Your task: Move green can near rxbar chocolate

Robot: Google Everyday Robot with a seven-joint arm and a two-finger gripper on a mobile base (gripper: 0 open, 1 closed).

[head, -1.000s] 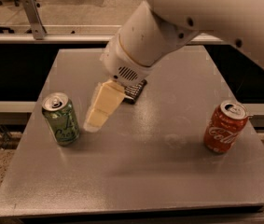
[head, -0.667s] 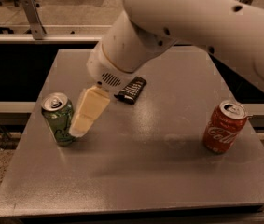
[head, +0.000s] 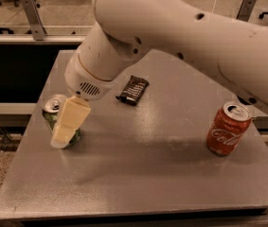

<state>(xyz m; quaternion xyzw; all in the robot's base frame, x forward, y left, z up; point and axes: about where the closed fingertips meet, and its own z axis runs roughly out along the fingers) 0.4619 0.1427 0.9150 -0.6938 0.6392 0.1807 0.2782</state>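
The pale green can [head: 52,111] stands upright near the left edge of the grey table [head: 138,174]; only its silver top and left side show. My gripper [head: 67,126] reaches down directly in front of the can and covers most of it. One cream-coloured finger [head: 69,122] shows; a second is hidden. The rxbar chocolate [head: 133,89], a dark flat bar, lies on the table to the upper right of the can, apart from it.
A red Coca-Cola can [head: 228,128] stands upright at the right side of the table. My large white arm [head: 181,37] spans the upper part of the view. A railing and floor lie behind the table.
My gripper has moved left and down, from beside the rxbar to in front of the green can. The can, the bar and the red can have not moved.
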